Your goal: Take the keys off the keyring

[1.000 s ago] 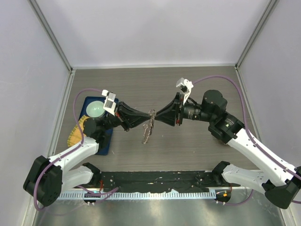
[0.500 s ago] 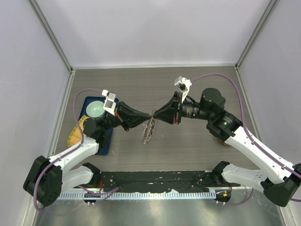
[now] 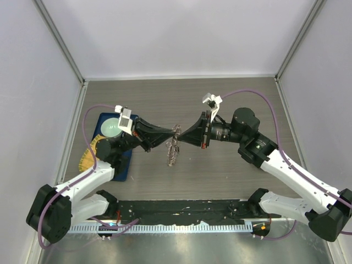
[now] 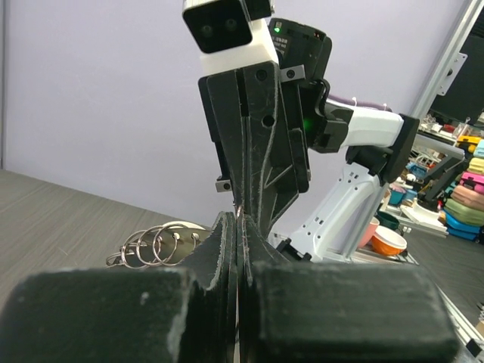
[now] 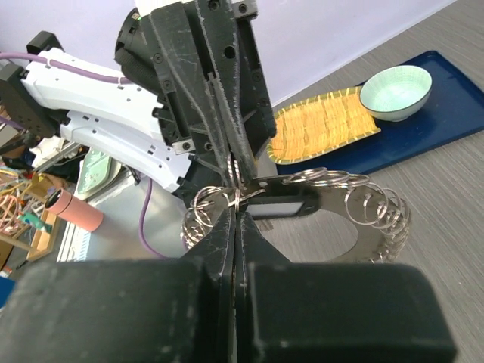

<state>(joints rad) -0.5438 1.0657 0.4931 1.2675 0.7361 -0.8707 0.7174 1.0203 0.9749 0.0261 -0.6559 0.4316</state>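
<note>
The keyring (image 3: pixel 172 151) hangs edge-on above the table's middle, between both arms. In the right wrist view it is a flat grey metal ring (image 5: pixel 363 234) fringed with small split rings. My left gripper (image 3: pixel 174 133) is shut on its upper edge and faces me in the right wrist view (image 5: pixel 240 175). A key (image 5: pixel 276 206), black with a pale tip, lies along that edge. My right gripper (image 5: pixel 236 210) is shut on that pale tip, where it joins a small split ring. In the left wrist view my own left gripper (image 4: pixel 239 215) is shut, with the right gripper (image 4: pixel 243 203) directly opposite.
A blue tray (image 3: pixel 122 165) lies at the left with a pale green bowl (image 3: pixel 113 126) on it and a yellow woven mat (image 3: pixel 88 154) beside it. Grey walls close in the table on three sides. A toothed metal rail (image 3: pixel 181 225) runs along the near edge.
My right gripper has slid left up to the keyring and closed at the key's tip. The left gripper has kept its grip and the keyring has shifted slightly.
</note>
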